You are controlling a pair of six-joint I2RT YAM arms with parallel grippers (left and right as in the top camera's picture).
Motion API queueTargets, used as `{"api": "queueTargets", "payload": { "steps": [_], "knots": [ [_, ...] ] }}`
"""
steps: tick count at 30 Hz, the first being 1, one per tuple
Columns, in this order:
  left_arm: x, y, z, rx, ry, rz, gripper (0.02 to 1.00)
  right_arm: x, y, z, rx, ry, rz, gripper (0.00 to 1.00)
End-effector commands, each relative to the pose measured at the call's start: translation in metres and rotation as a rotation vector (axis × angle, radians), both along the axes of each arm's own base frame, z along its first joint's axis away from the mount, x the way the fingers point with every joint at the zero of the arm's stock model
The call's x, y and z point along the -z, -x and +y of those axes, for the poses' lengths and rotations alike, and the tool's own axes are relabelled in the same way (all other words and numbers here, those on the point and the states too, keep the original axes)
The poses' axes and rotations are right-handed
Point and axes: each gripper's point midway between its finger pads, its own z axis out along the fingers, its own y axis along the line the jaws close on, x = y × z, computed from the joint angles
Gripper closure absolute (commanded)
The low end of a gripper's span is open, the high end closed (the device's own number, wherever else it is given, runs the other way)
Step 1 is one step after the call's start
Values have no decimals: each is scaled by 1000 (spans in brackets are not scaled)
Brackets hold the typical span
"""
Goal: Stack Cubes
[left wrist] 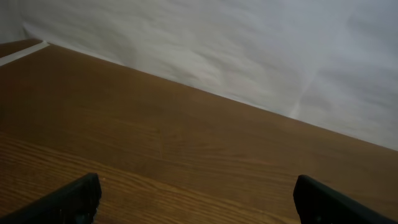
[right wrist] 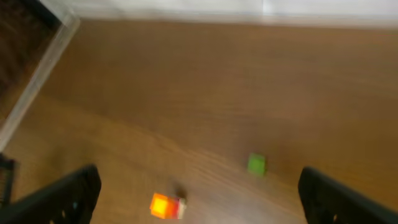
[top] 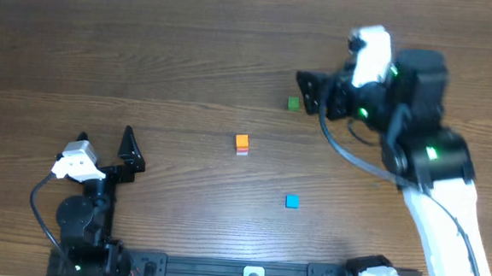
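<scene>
A small green cube (top: 293,103) lies on the wooden table right of centre, towards the far side. My right gripper (top: 307,90) hangs open just beside it, with nothing between its fingers. In the right wrist view the green cube (right wrist: 256,163) lies ahead of the open right gripper (right wrist: 199,175), apart from both fingers. An orange cube (top: 242,142) sits mid-table with a pale edge showing at its base; the same orange cube (right wrist: 160,205) has a pale piece against it. A blue cube (top: 292,202) lies nearer the front. My left gripper (top: 106,143) stands open and empty at the left.
The left gripper (left wrist: 196,190) faces bare wooden table (left wrist: 186,143) and a white wall (left wrist: 249,50). A pale strip (right wrist: 37,74) runs along the table's edge in the right wrist view. The right arm's cable (top: 348,153) loops above the table.
</scene>
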Motion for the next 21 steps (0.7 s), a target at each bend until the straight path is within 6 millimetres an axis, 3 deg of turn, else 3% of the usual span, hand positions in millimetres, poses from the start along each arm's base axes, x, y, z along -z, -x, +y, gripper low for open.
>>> {"api": "queueTargets", "payload": {
  "steps": [1,8,14,21],
  "knots": [
    [0,0,0,1,-14,-3,18,40,-28,16,47,139,140,7],
    [0,0,0,1,-14,-3,18,109,-48,48,123,219,327,7],
    [0,0,0,1,-14,-4,18,164,-60,37,271,274,452,9],
    [0,0,0,1,-14,-3,18,205,-66,22,303,323,538,9]
  ]
}}
